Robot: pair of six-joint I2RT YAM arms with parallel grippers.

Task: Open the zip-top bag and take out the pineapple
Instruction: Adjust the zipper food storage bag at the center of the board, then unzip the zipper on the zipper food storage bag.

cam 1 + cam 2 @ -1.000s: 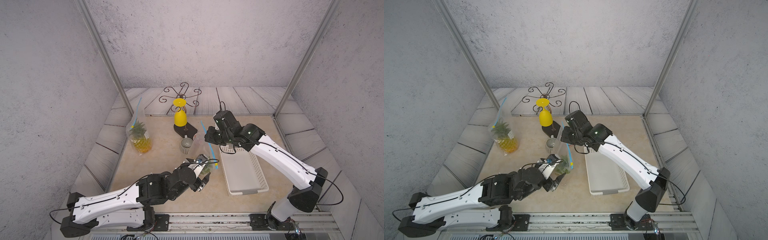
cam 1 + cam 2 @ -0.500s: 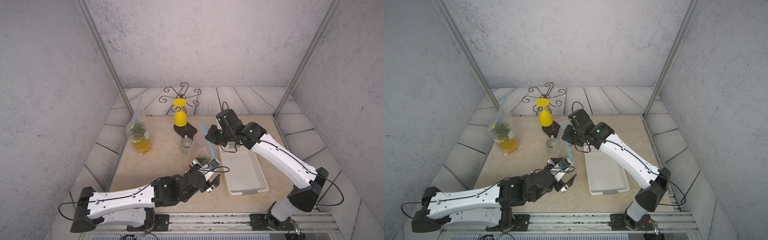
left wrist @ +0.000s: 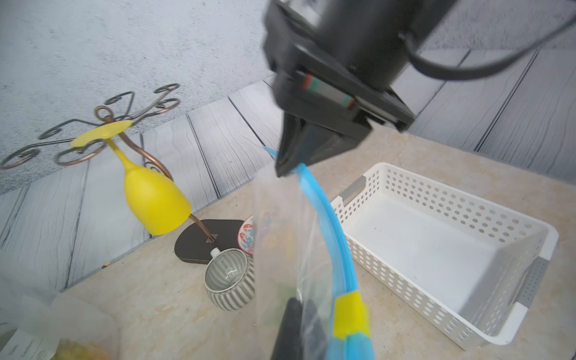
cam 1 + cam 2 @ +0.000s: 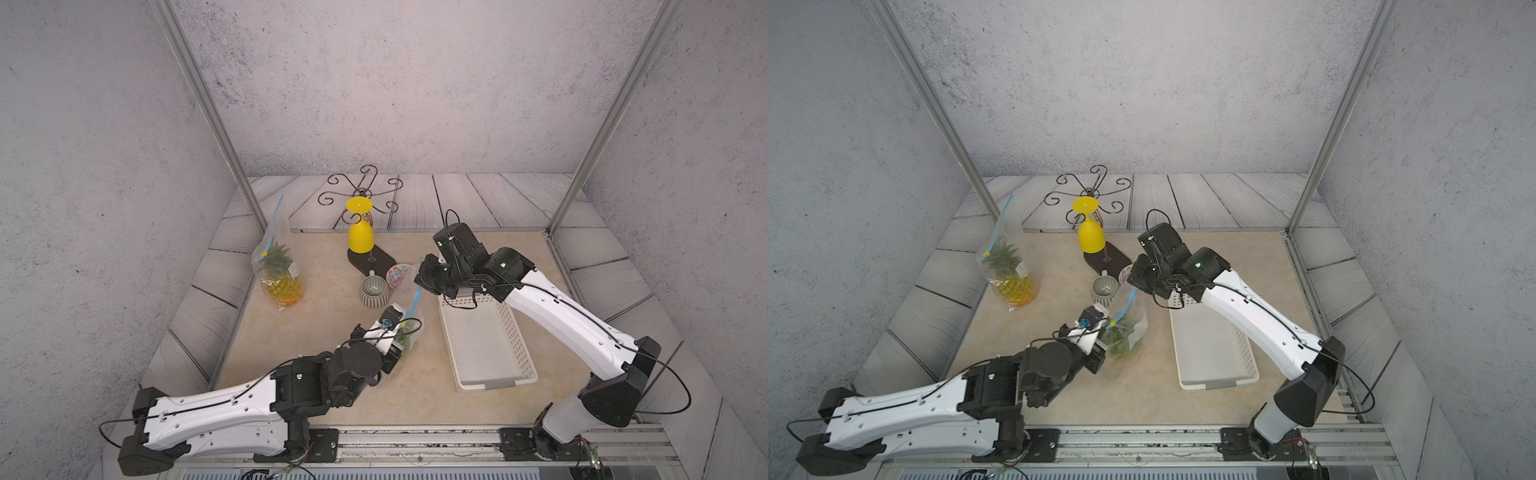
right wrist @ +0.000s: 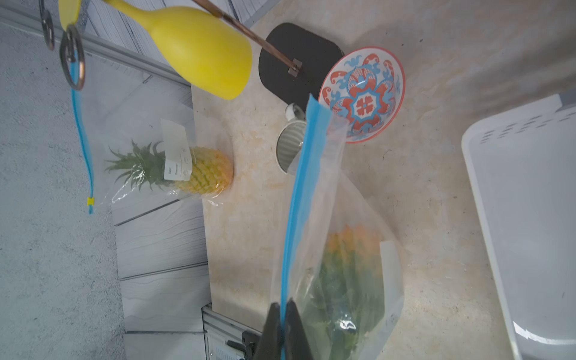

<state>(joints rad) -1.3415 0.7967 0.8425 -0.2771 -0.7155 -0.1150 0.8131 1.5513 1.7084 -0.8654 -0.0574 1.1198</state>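
Right wrist: zip-top bag (image 5: pixel 358 202) strip runs from right jaws toward bowl (image 5: pixel 363 93).

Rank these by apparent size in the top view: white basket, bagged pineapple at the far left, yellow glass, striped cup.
1. white basket
2. bagged pineapple
3. yellow glass and striped cup: about equal. The glass hangs higher, nearer the camera, so I won't rank them.

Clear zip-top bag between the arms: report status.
Right gripper shut on blue zip strip of clear zip-top bag. Left gripper shut on it beside yellow slider. Pineapple inside. Grey striped mug close by.
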